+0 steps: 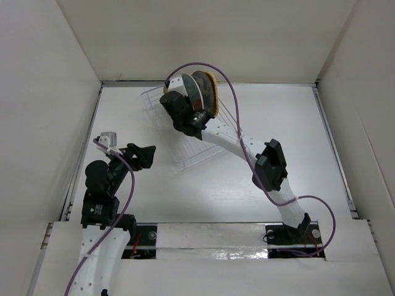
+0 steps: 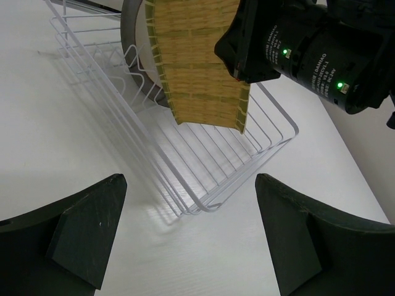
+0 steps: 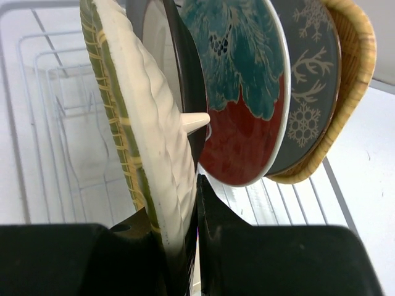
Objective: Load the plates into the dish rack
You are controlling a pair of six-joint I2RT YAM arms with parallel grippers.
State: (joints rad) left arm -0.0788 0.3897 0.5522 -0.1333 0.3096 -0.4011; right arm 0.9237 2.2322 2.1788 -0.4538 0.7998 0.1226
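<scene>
The wire dish rack (image 1: 196, 143) lies at the table's middle back; it also shows in the left wrist view (image 2: 203, 161) and the right wrist view (image 3: 58, 123). My right gripper (image 1: 171, 94) (image 3: 187, 206) is shut on the upper edge of the yellow ribbed plate (image 3: 145, 129) (image 2: 197, 68) and holds it upright over the rack, against a prong. Behind it stand the brown-rimmed cream plate (image 3: 184, 80), the red-rimmed teal plate (image 3: 244, 92), the dark grey plate (image 3: 308, 86) and the orange plate (image 3: 358, 68). My left gripper (image 1: 147, 156) (image 2: 188, 240) is open and empty, just short of the rack's near corner.
White walls close in the table at the left (image 1: 37, 123), back and right (image 1: 364, 111). The right arm (image 1: 271, 166) stretches from its base at the near right across to the rack. Its wrist (image 2: 308, 49) hangs over the rack's right side.
</scene>
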